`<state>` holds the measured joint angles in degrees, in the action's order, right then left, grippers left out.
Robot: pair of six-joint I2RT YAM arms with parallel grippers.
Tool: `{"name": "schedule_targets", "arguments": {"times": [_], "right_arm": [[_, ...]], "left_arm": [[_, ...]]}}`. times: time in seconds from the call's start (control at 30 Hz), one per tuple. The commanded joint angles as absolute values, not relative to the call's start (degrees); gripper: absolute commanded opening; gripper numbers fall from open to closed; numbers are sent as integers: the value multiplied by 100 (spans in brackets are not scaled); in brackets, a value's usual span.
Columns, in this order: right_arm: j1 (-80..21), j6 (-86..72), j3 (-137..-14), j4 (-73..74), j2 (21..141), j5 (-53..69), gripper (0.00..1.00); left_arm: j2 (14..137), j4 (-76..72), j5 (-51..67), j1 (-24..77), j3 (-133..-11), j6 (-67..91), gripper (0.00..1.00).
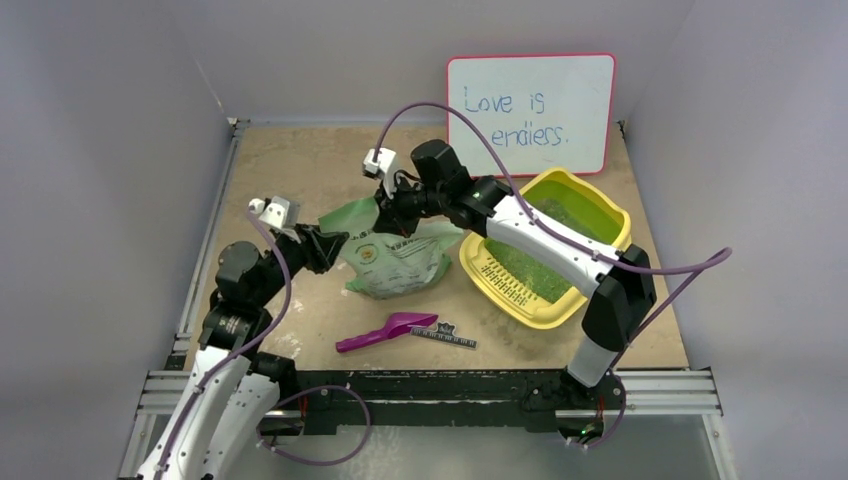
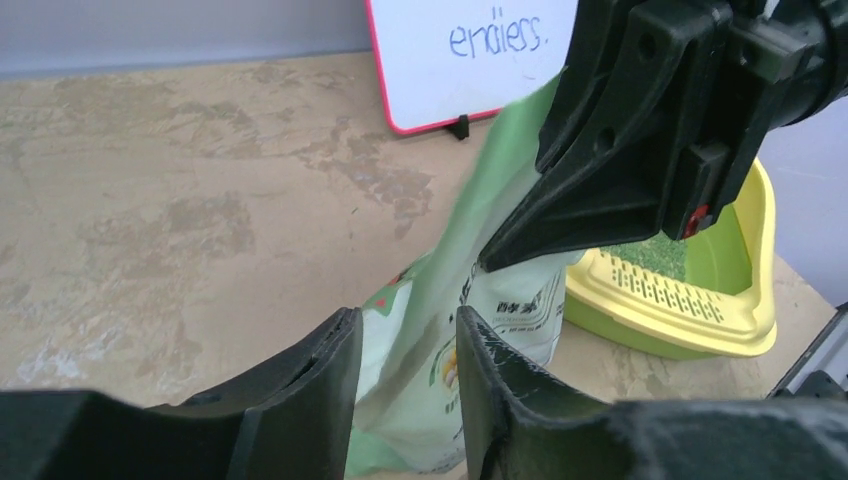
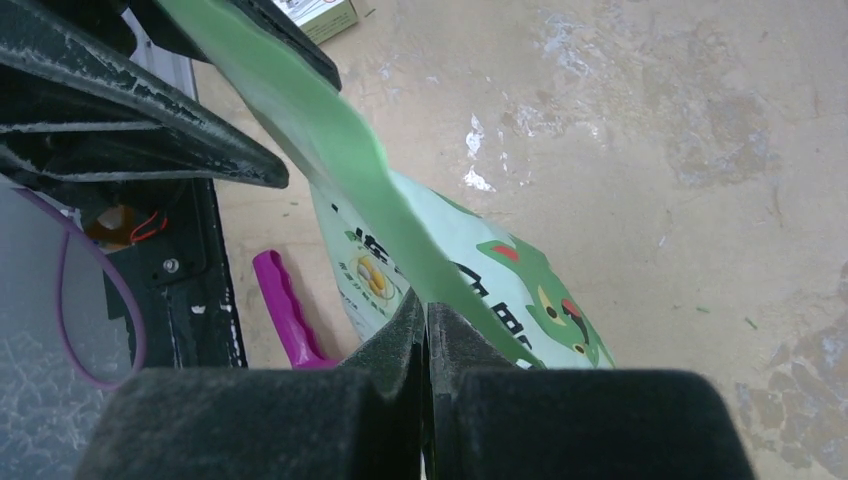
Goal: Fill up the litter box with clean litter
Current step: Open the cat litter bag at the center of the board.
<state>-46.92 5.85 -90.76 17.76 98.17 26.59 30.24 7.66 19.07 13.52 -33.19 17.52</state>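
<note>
Over a worn tabletop (image 1: pixel 300 170), the left tool (image 2: pixel 405 328) straddles the edge of a pale green printed plastic bag (image 1: pixel 395 262), its grip impossible to judge; the right tool (image 3: pixel 425 318) is clenched on the bag's flap; a magenta plastic scoop (image 1: pixel 385 332) lies nearby; the yellow plastic litter box (image 1: pixel 478 272), at right, holds green granular litter (image 1: pixel 528 268); the red-framed whiteboard (image 1: pixel 530 110) behind it reads "Love is endless."

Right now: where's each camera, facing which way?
Top external: above, behind the bases, looking down at the table; both arms show.
Left wrist: on the left gripper, facing far-right toward the litter box; own fingers show.
Right wrist: on the right gripper, facing near-left toward the scoop; own fingers show.
All share the bag.
</note>
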Motion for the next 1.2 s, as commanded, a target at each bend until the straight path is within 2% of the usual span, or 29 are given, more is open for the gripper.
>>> {"name": "schedule_targets", "arguments": {"times": [0.0,0.1,0.13,0.23,0.3,0.37,0.47,0.6,0.7,0.8,0.9,1.03,1.17], "right_arm": [[-4676,649,-9260,1485,9387,2764,0],[-4676,530,-9387,1605,9351,2698,0],[-4675,495,-9401,1663,9314,2542,7],[-4652,422,-9273,1784,9042,1871,17],[-4613,428,-8985,1775,8777,1669,36],[-4562,356,-8654,1727,8498,1465,48],[-4362,154,-8160,1688,8079,1429,55],[-3758,-235,-7437,1441,7537,2012,63],[-3336,-230,-6756,911,7100,3244,80],[-3259,-225,-6341,550,6837,3535,93],[-3161,-120,-6380,533,6962,3983,94],[-3089,175,-6757,774,7444,4887,89],[-3091,650,-7409,1505,8110,5825,71]], "left_arm": [[3191,-434,2437,1336,-3402,1937,31],[3374,-548,2967,1336,-3424,1867,7],[3421,-420,3028,1336,-3478,1780,0],[3466,214,3039,1336,-3661,1355,0],[3405,423,3025,1336,-3725,1149,0],[3304,448,3034,1336,-3714,1072,0],[3213,408,3053,1336,-3681,1066,0],[3253,448,3141,1336,-3699,1048,0],[3286,513,3218,1336,-3771,1041,0],[3303,517,3281,1336,-3807,1052,0],[3312,558,3304,1336,-3827,1052,0],[3313,703,3345,1336,-3905,1003,0],[3308,798,3334,1336,-3937,951,0]]}}
